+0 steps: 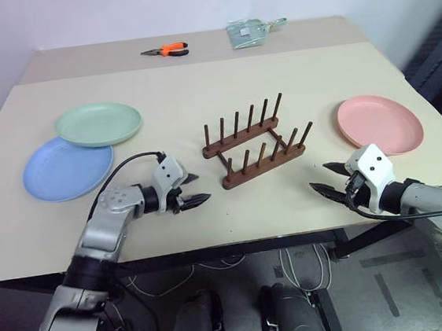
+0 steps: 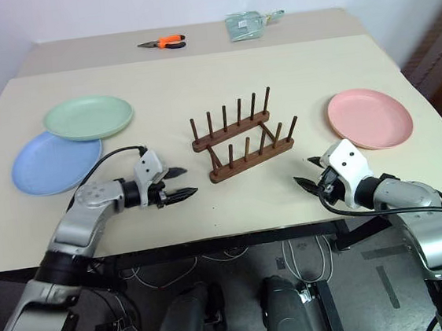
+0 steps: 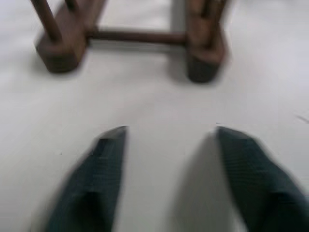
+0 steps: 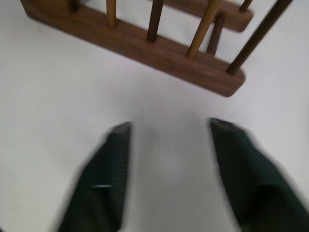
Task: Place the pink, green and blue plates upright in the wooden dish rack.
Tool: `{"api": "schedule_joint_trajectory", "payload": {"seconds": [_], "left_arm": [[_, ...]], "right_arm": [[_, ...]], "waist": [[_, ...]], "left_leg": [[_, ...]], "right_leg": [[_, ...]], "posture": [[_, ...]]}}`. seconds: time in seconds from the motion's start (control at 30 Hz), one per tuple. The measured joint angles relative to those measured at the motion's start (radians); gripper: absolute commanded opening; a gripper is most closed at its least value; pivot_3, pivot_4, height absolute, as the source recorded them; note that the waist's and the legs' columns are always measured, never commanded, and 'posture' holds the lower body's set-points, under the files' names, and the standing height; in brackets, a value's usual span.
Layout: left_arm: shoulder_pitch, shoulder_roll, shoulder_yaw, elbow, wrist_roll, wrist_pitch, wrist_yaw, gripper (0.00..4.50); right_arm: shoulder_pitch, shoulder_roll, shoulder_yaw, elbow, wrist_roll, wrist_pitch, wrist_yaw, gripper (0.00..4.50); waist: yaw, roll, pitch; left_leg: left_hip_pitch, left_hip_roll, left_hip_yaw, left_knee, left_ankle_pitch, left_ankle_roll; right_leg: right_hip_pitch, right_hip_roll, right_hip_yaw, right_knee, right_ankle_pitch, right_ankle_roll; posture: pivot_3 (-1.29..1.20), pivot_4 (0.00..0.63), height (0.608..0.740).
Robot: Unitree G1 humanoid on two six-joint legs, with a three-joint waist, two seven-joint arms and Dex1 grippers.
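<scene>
The wooden dish rack (image 1: pixel 252 142) stands empty in the middle of the table, its pegs upright. At the far left lies the green plate (image 1: pixel 98 123), its edge overlapping the blue plate (image 1: pixel 63 170). The pink plate (image 1: pixel 380 123) lies flat to the right of the rack. My left gripper (image 1: pixel 197 188) hovers low over the table just left of the rack, pointing at it, open and empty. On the rack's other side, near the front edge and in front of the pink plate, my right gripper (image 1: pixel 319 177) is also open and empty. Both wrist views show the rack (image 3: pixel 130 36) (image 4: pixel 145 46) close ahead.
Orange-handled pliers (image 1: pixel 165 50) and a pale green transparent packet (image 1: pixel 248 33) lie on a second table at the back. The table's front edge (image 1: pixel 237 243) runs just below both grippers.
</scene>
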Motion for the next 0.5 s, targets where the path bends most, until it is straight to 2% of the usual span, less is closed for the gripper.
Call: {"api": "schedule_joint_trajectory", "payload": {"seconds": [0.07, 0.1, 0.27, 0.5], "left_arm": [[0.036, -0.018, -0.032, -0.105, -0.018, 0.085, 0.011, 1.53], [0.039, -0.046, -0.063, -0.146, -0.017, 0.117, 0.028, 1.53], [0.001, -0.140, -0.207, -0.179, 0.097, 0.130, 0.166, 1.53], [-0.067, -0.215, -0.231, -0.078, 0.192, 0.107, 0.336, 1.53]], "right_arm": [[-0.039, 0.001, 0.049, 0.042, -0.038, -0.005, -0.005, 0.21], [-0.062, 0.005, 0.076, 0.071, -0.065, -0.008, -0.015, 0.10], [-0.170, 0.046, 0.166, 0.194, -0.152, -0.032, -0.048, 0.10], [-0.324, 0.096, 0.228, 0.375, -0.262, -0.098, -0.101, 0.10]], "waist": [[0.008, 0.000, 0.000], [0.015, 0.000, 0.000], [0.022, 0.000, 0.000], [0.019, 0.001, -0.001]], "left_leg": [[0.000, -0.001, 0.000, 0.001, 0.000, 0.001], [0.000, -0.001, 0.000, 0.001, -0.001, 0.001], [-0.001, -0.001, 0.000, 0.002, 0.000, 0.001], [0.001, -0.001, 0.000, 0.003, 0.000, 0.001]], "right_leg": [[0.000, 0.000, 0.000, 0.000, 0.000, 0.000], [0.000, 0.000, 0.000, 0.000, 0.000, 0.000], [0.000, 0.001, 0.000, 0.000, 0.000, 0.001], [0.002, 0.001, 0.000, 0.001, 0.000, 0.001]], "posture": [[0.00, 0.150, 0.740], [0.00, 0.150, 0.740], [0.00, 0.150, 0.740], [0.00, 0.150, 0.740]]}}
